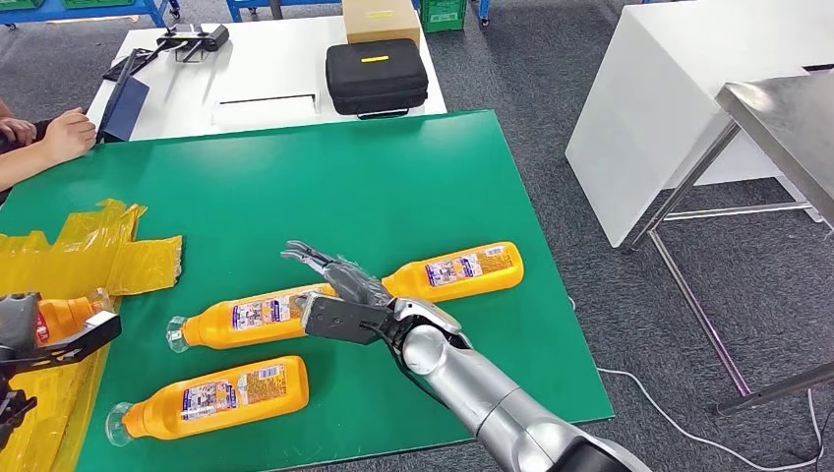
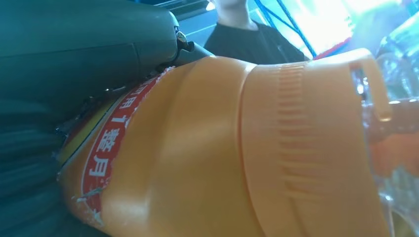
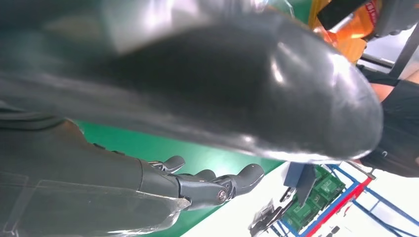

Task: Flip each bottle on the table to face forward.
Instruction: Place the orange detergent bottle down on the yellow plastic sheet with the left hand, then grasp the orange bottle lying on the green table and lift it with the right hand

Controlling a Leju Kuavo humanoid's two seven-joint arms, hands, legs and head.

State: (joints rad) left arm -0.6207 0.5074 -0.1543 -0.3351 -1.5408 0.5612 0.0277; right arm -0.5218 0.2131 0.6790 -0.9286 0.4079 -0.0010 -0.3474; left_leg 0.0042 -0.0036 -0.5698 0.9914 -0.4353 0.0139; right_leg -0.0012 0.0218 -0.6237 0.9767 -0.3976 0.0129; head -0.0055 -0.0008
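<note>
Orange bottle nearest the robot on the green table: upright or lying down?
Lying down. The nearest orange bottle rests on its side on the green table, label up, clear cap pointing toward the robot's left.

right hand (image 1: 339,295) covers the base end of one orange bottle (image 1: 246,317) and the cap end of another, so we can't tell contact. left hand (image 1: 29,329) is cut by the head view's edge, its held bottle (image 2: 237,148) mostly hidden there. bottle label print too small to read. person's arm (image 1: 39,138) cropped at the edge.

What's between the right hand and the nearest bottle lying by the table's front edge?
Head view: bare green table separates the right hand from the nearest bottle; nothing lies between.
</note>
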